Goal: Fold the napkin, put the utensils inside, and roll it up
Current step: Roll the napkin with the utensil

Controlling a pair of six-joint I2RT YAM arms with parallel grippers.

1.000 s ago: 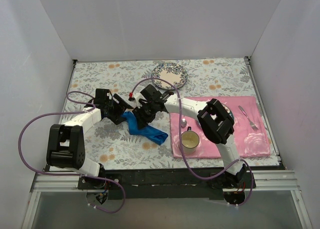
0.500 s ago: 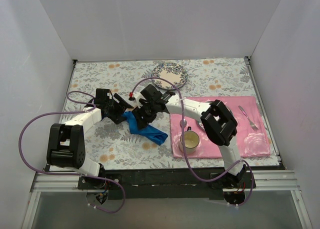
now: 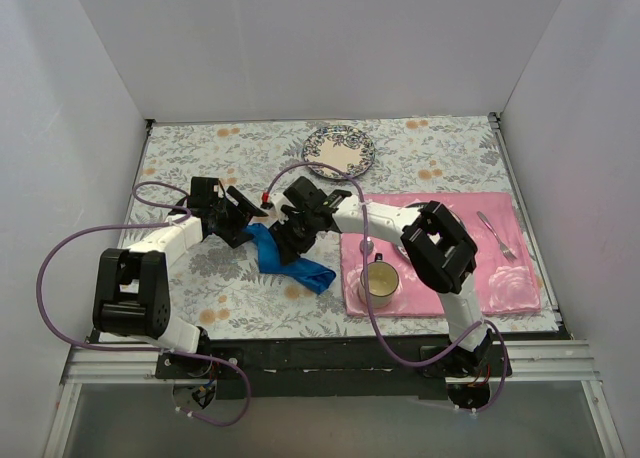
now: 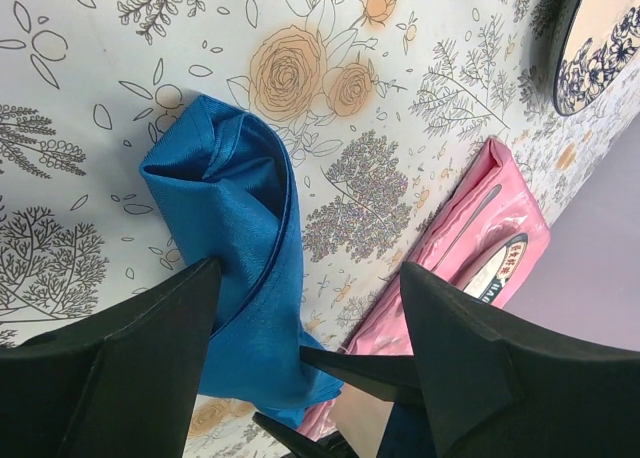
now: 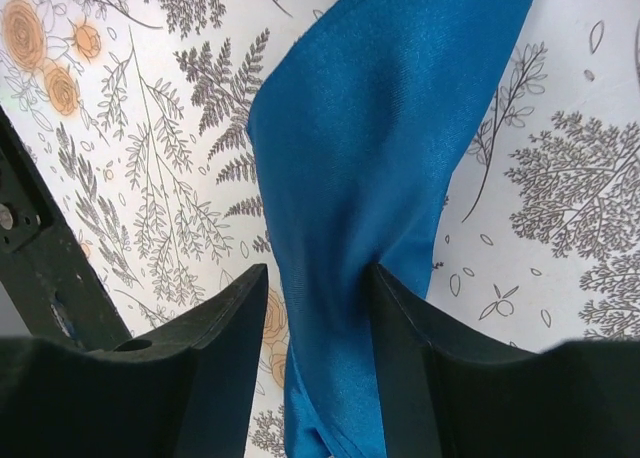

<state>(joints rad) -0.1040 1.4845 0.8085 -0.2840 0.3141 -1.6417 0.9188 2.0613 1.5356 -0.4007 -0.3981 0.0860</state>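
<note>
The bright blue napkin (image 3: pixel 291 262) lies bunched in a long loose strip on the floral tablecloth, left of the pink mat. My right gripper (image 5: pixel 318 273) is open astride the napkin (image 5: pixel 385 158). The cloth touches one finger (image 5: pixel 440 368), and a gap shows at the other. My left gripper (image 4: pixel 310 268) stands wide open over the napkin's (image 4: pixel 235 233) other end, its left finger (image 4: pixel 130 378) against the cloth. In the top view both grippers meet at the napkin's upper end, left (image 3: pixel 247 215) and right (image 3: pixel 290 240). A silver fork (image 3: pixel 497 235) lies on the mat's right side, and a small silver piece (image 3: pixel 367 245) lies near the mug.
A pink placemat (image 3: pixel 470 268) covers the right half of the table, with a cream mug (image 3: pixel 380 280) at its near left corner. A patterned plate (image 3: pixel 340 150) sits at the back centre. White walls enclose the table on three sides.
The right arm's elbow has shifted slightly, and its gripper has edged along the napkin. The left arm has not moved, and the napkin lies much as before.
</note>
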